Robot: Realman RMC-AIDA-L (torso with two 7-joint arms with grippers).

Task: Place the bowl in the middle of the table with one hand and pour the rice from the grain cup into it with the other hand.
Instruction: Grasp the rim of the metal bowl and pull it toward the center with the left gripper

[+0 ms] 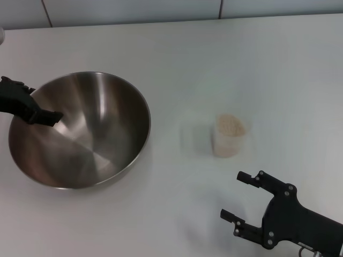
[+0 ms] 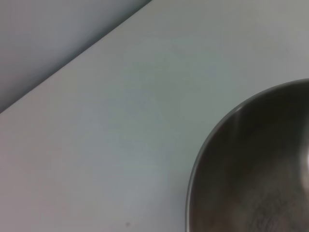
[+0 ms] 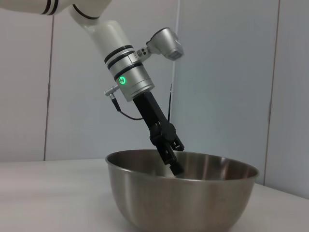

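The steel bowl (image 1: 91,134) is on the left part of the white table (image 1: 225,64) and looks empty. My left gripper (image 1: 45,116) is open at its left rim, with one finger inside the bowl. The right wrist view shows this gripper at the far rim of the bowl (image 3: 183,203). The left wrist view shows only part of the bowl (image 2: 256,169). The clear grain cup (image 1: 228,143) stands upright right of centre, filled with rice (image 1: 230,125). My right gripper (image 1: 233,195) is open and empty, near the front edge, just in front of the cup.
A tiled wall (image 1: 134,8) runs along the table's far edge. Bare tabletop lies between the bowl and the cup (image 1: 171,160) and behind them.
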